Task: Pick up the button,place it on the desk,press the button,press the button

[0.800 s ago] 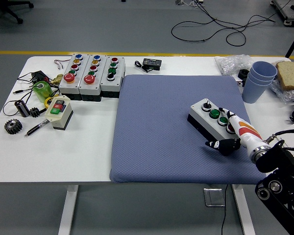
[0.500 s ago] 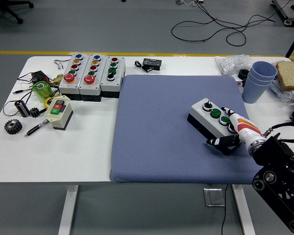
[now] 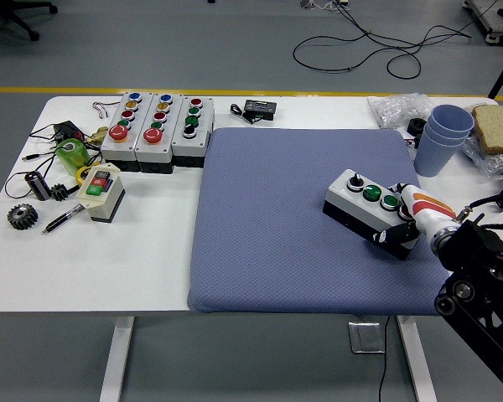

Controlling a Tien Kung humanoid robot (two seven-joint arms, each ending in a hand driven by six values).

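In the head view, a grey button box with a black knob and two green buttons on top is seen lying at an angle on the right part of a blue mat. The right hand is placed at the box's near right end, its white, red and orange back turned upward and its dark fingers curled round that end of the box, so the box is gripped there. Whether the box is resting flat on the mat or is slightly raised at the held end cannot be told. The black right arm is seen entering from the lower right corner. Wide bare mat is left open to the left of the box and in front of it, while the mat's right edge lies just beyond the hand and its near edge runs close to the table's front edge. To the right, off the mat, a stack of blue cups is set, with a slice of bread in clear wrap beside it and crumpled plastic behind. At the far left, three more button boxes are lined up side by side, touching the mat's far left corner. In front of these a small switch box with a red and a green key is placed, and near it a green tape roll, a gear, a pen and some loose wires. A small black device lies behind the mat.
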